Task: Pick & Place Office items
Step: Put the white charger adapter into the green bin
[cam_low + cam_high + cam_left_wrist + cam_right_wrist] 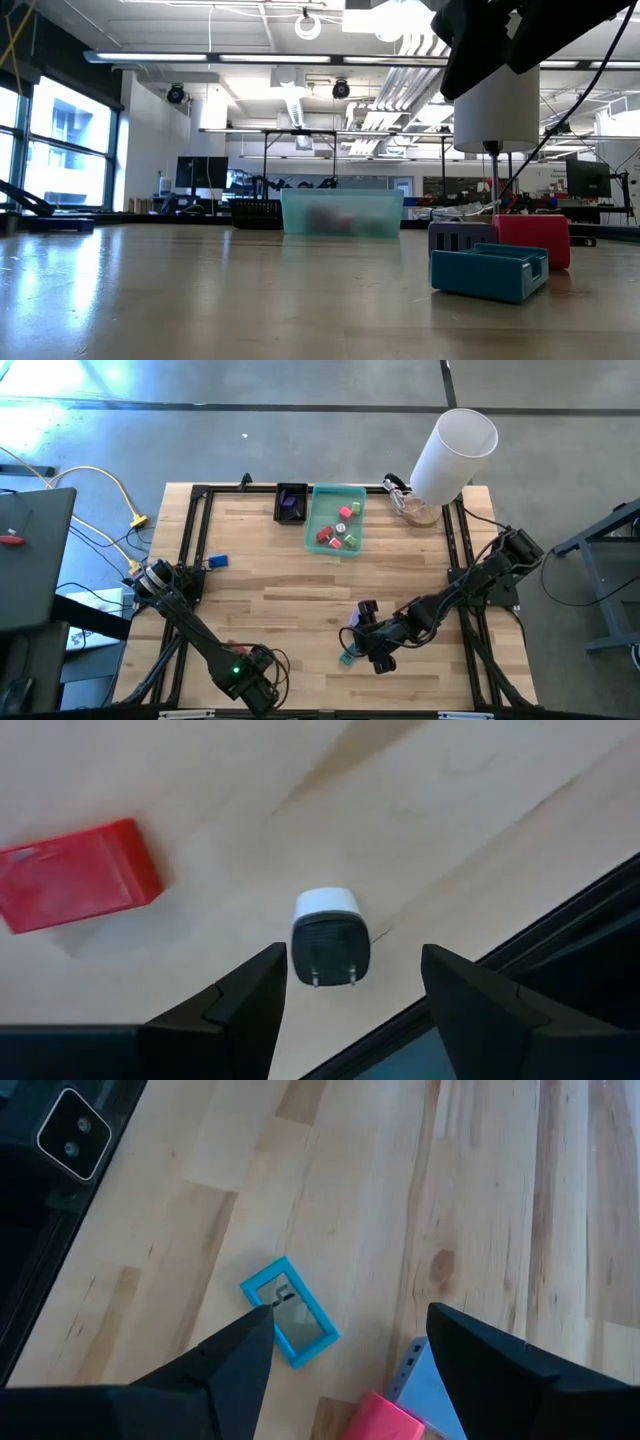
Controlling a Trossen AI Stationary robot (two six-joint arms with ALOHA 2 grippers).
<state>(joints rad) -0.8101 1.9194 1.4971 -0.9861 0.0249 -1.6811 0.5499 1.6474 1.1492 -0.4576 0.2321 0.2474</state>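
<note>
My left gripper (352,950) is open, low over the table's near edge (245,672). A white plug-like piece (328,935) lies on the wood between its fingers, apart from both. A red block (75,875) lies close by. My right gripper (350,1311) is open and hangs over the near right part of the table (362,645). Under it lie a teal frame (290,1312), a pink piece (385,1420) and a pale purple piece (420,1375); the low view shows the teal frame (490,270) flat on the wood. The translucent green tray (335,520) holds several small pieces.
A small black tray (291,502) sits left of the green tray at the far edge. A big white cylinder (455,455) stands at the far right corner. A blue piece (217,562) lies near the left arm's base. A black frame borders the table.
</note>
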